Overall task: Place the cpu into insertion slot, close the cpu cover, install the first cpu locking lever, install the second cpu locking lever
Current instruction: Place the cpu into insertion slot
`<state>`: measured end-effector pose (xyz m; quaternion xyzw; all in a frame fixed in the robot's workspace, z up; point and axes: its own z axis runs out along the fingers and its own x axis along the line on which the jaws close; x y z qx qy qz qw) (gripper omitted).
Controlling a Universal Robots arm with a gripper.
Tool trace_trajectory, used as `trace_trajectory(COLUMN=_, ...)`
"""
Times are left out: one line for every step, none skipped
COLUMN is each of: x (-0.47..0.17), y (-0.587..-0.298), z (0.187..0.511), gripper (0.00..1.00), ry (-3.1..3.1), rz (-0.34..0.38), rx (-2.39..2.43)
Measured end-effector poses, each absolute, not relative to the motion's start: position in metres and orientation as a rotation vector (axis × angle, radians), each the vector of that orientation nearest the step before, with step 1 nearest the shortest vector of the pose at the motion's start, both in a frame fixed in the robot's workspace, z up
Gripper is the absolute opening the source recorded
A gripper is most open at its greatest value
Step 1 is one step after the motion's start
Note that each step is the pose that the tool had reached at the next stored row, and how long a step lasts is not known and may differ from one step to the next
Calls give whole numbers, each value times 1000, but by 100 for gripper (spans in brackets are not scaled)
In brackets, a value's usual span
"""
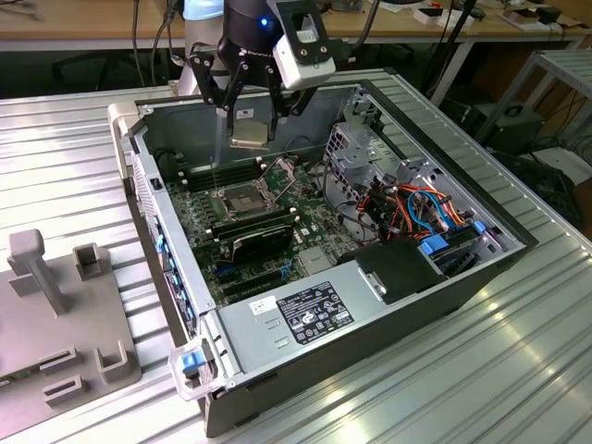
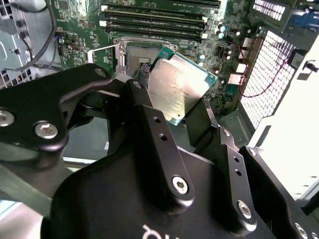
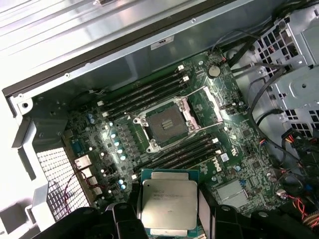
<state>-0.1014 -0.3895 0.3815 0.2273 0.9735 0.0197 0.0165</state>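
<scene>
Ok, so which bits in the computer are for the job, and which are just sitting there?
For the job:
- chip, held in the pincer
- empty square socket
- its metal cover, flipped open

Just lying about:
- memory sticks
- coloured cables
- grey stand outside the case

In the second wrist view we lose the insertion slot's side nearest the cpu behind that chip. The cpu's left corner hides behind the pincer's fingers. In the first wrist view the fingers partly cover the cpu's edge farthest from the slot. In the exterior view the arm above the cpu is cut by the picture's edge, and the slot's inside is too small for us to tell.
</scene>
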Motion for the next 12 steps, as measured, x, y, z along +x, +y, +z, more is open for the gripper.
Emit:
trace_trajectory(x=-101, y=-389, z=381, gripper=54, ry=3020, rz=61, rx=732)
trace_trajectory(x=-101, y=-389, z=380, gripper=54, ry=3014, rz=60, rx=755)
trace_trajectory(x=-101, y=-389, z=379, gripper=54, ry=3009, rz=60, rx=776)
trace_trajectory(x=-101, y=-389, z=379, gripper=54, ry=3007, rz=60, rx=781)
trace_trajectory(x=-101, y=-389, z=378, gripper=54, ry=3007, rz=60, rx=782)
trace_trajectory(x=-101, y=-389, z=378, gripper=54, ry=3006, rz=60, rx=785)
trace_trajectory(x=-101, y=-389, z=377, gripper=54, ry=3001, rz=60, rx=804)
trace_trajectory(x=-101, y=-389, z=376, gripper=54, ry=2994, rz=59, rx=829)
trace_trajectory(x=-101, y=-389, z=376, gripper=54, ry=2988, rz=59, rx=847)
trace_trajectory(x=-101, y=-389, z=376, gripper=54, ry=2983, rz=58, rx=867)
trace_trajectory(x=-101, y=-389, z=375, gripper=54, ry=2976, rz=58, rx=888)
trace_trajectory(x=-101, y=-388, z=374, gripper=54, ry=2972, rz=58, rx=901)
